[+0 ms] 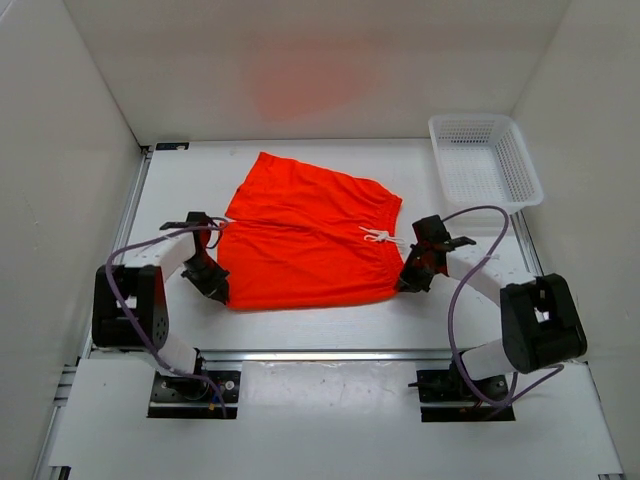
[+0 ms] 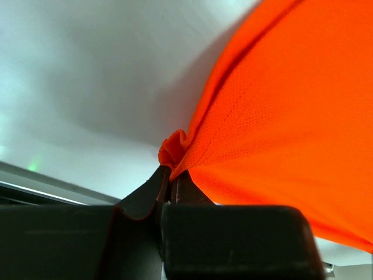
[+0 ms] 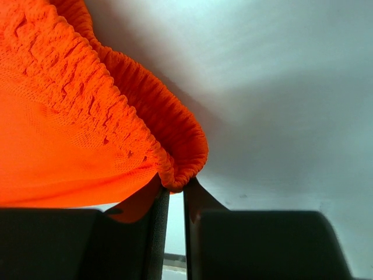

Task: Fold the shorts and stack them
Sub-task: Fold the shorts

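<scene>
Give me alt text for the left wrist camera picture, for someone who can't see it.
The left pincer is shut on a bunched corner of the orange-red shorts, seen close up from just behind its dark fingers. The mesh fabric spreads up and to the right over a white surface.
</scene>
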